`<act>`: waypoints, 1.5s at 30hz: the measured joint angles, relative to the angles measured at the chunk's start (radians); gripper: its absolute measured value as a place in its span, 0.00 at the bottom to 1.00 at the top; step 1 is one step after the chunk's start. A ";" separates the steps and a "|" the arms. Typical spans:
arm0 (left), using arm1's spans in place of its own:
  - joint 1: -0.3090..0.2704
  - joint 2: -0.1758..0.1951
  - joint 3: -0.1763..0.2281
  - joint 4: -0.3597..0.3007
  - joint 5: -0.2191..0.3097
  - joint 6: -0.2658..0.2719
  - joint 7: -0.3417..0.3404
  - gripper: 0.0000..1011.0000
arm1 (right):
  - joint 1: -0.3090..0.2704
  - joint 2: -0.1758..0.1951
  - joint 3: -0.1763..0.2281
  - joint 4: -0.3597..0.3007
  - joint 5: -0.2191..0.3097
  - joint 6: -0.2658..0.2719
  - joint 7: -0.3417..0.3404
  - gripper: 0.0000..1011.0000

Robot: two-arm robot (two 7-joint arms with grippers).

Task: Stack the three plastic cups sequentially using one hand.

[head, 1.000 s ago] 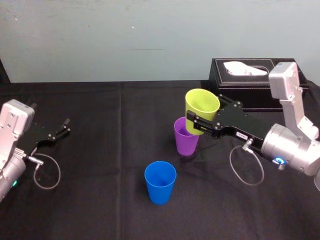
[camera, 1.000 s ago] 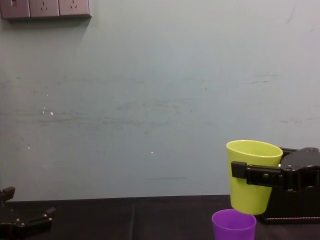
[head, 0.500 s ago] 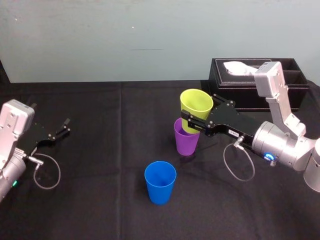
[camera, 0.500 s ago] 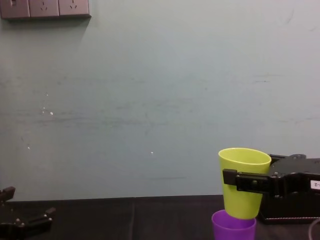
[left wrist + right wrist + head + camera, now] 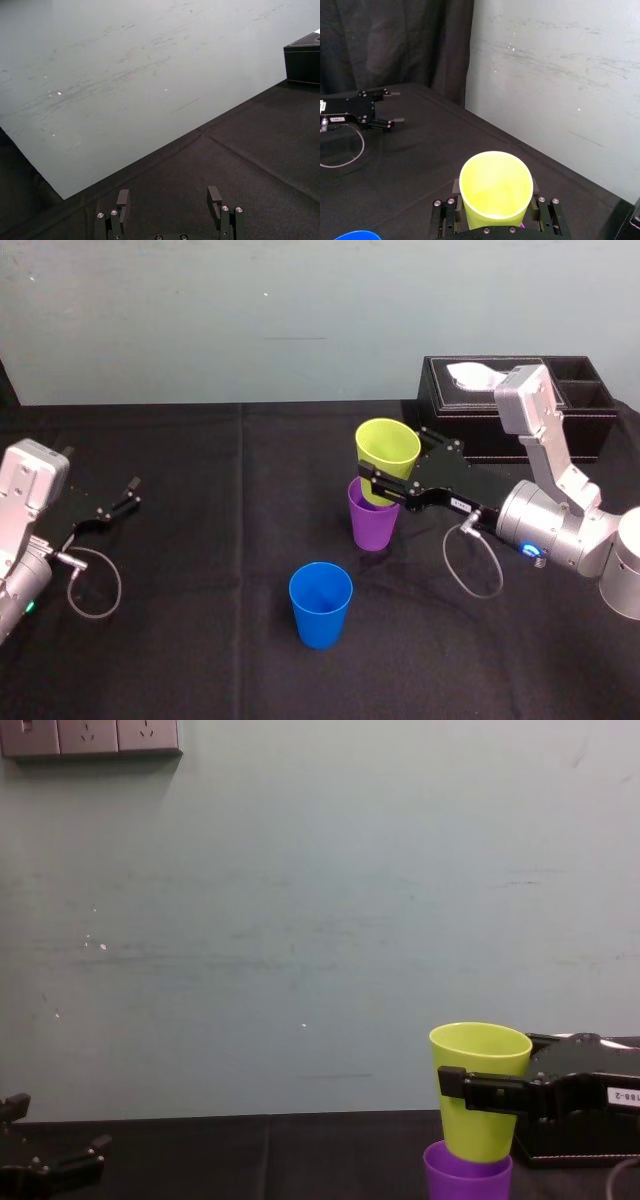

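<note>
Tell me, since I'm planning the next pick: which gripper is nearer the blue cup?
Right. The right gripper, shut on the yellow-green cup over the purple cup, sits just beyond the blue cup; the left gripper rests open far to its left.

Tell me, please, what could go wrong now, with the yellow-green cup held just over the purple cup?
1. The right tool holds the yellow-green cup with its base at the mouth of the purple cup. If the base meets the rim off-centre, the purple cup may tip or slide.
2. Opening before the cup is seated could let it lean and fall toward the blue cup.
The left tool is parked at the far left.
</note>
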 joint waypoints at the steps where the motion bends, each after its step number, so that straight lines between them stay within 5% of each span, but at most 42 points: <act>1: 0.000 0.000 0.000 0.000 0.000 0.000 0.000 1.00 | 0.002 -0.001 -0.001 0.003 -0.002 0.000 0.002 0.73; 45: 0.000 0.000 0.000 0.000 0.000 0.000 0.000 1.00 | 0.043 -0.043 -0.019 0.121 -0.041 -0.030 0.044 0.73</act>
